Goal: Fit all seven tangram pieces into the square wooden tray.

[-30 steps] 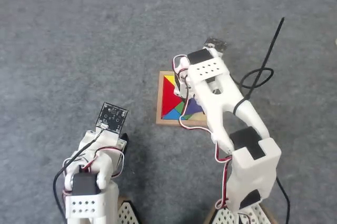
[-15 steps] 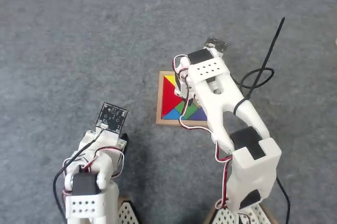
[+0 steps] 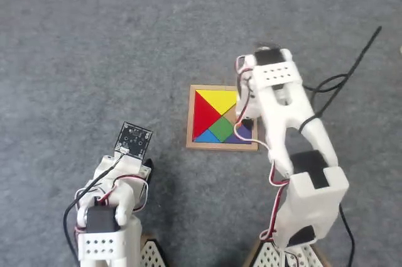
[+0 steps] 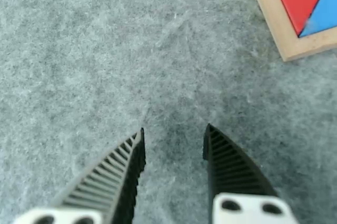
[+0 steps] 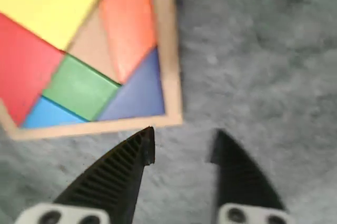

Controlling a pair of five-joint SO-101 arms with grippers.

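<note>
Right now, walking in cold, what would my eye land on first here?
The bright tangram pieces packed in the square wooden tray at the middle of the grey mat, above all the big yellow triangle. Next, the white right arm stands at the tray's side, its open right gripper over the mat just off a tray corner. The left gripper, also open, hangs over bare mat.

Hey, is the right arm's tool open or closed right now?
Open. The right tool has its fingers apart with bare grey carpet between them, holding nothing, just outside the tray.
</note>
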